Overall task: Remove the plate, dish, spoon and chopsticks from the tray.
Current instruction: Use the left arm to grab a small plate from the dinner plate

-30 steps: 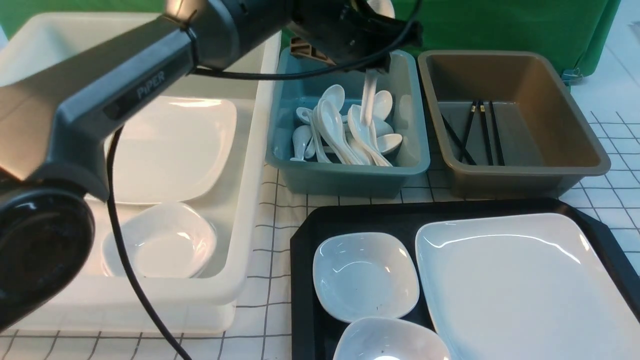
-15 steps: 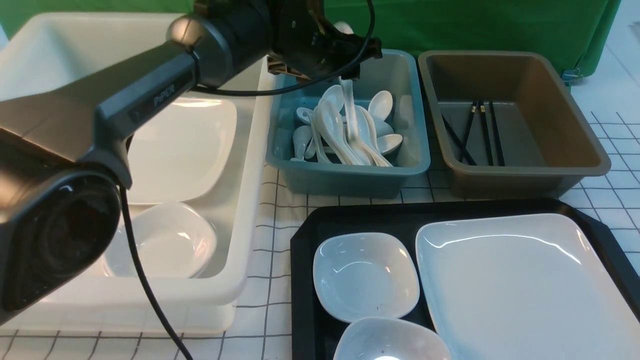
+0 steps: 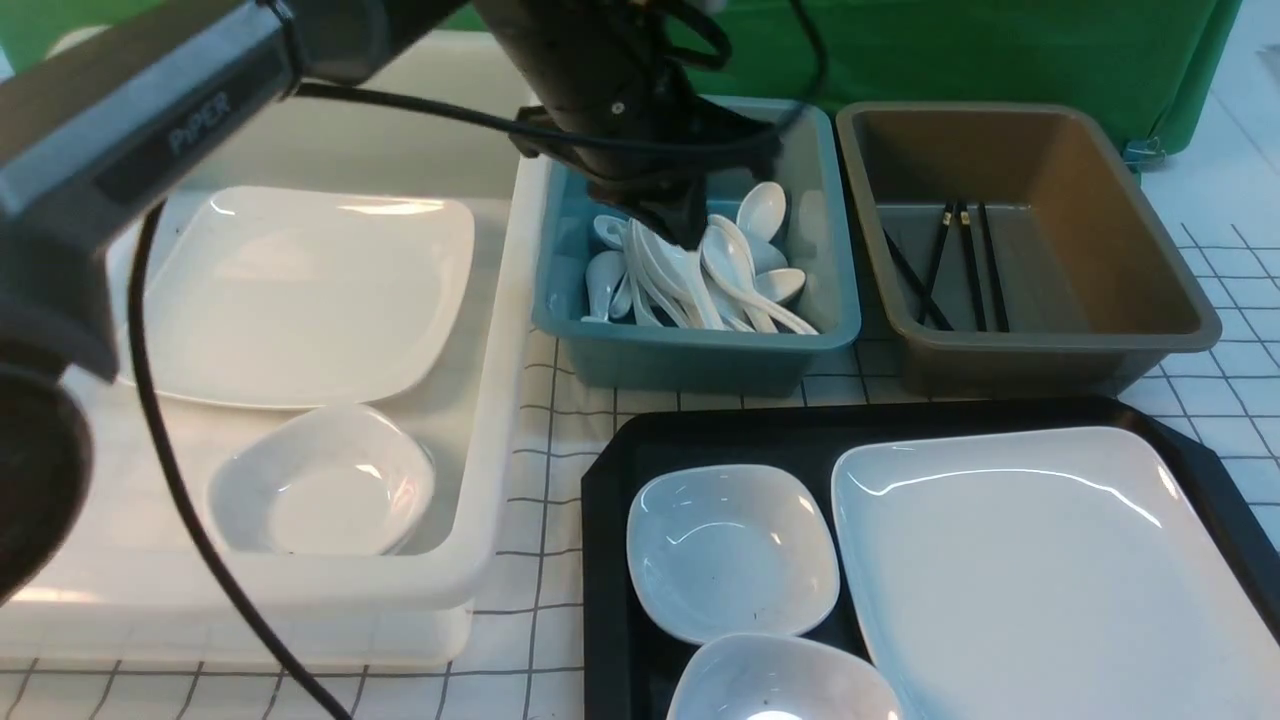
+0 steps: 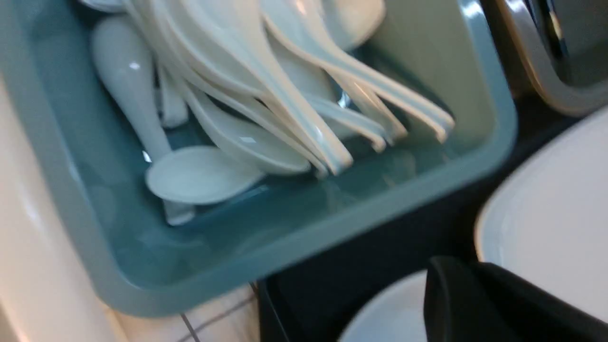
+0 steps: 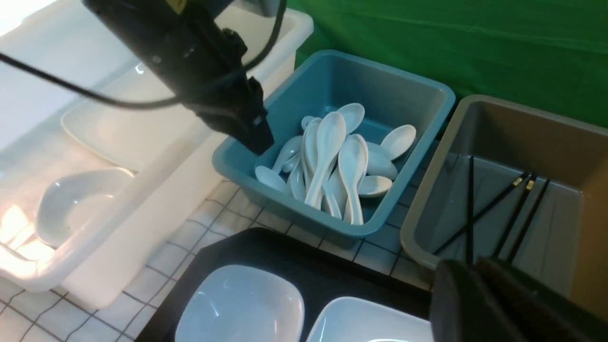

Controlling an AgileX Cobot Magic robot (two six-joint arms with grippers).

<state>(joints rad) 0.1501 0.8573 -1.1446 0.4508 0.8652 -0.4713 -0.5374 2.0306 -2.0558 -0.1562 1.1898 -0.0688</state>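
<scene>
The black tray [image 3: 720, 432] holds the wide white plate [image 3: 1050, 570] and a small squarish dish [image 3: 730, 550], with a second dish [image 3: 780, 682] at its near edge. Several white spoons [image 3: 700, 275] lie heaped in the blue bin [image 3: 700, 345]. My left gripper [image 3: 685, 225] hangs just above that heap, shut and holding nothing. The black chopsticks [image 3: 960, 265] lie in the brown bin [image 3: 1100, 200]. In the right wrist view my right gripper [image 5: 475, 285] is shut and empty, over the tray's far edge beside the brown bin.
A big white tub [image 3: 490, 400] stands on the left, holding a twin plate [image 3: 300, 290] and a small dish [image 3: 320, 485]. The left arm and its cable cross above the tub. A green cloth backs the bins. Checked tablecloth shows between tub and tray.
The spoon that hung from my left gripper has dropped into the blue bin's heap. That gripper has since sunk lower over the bin and shut.
</scene>
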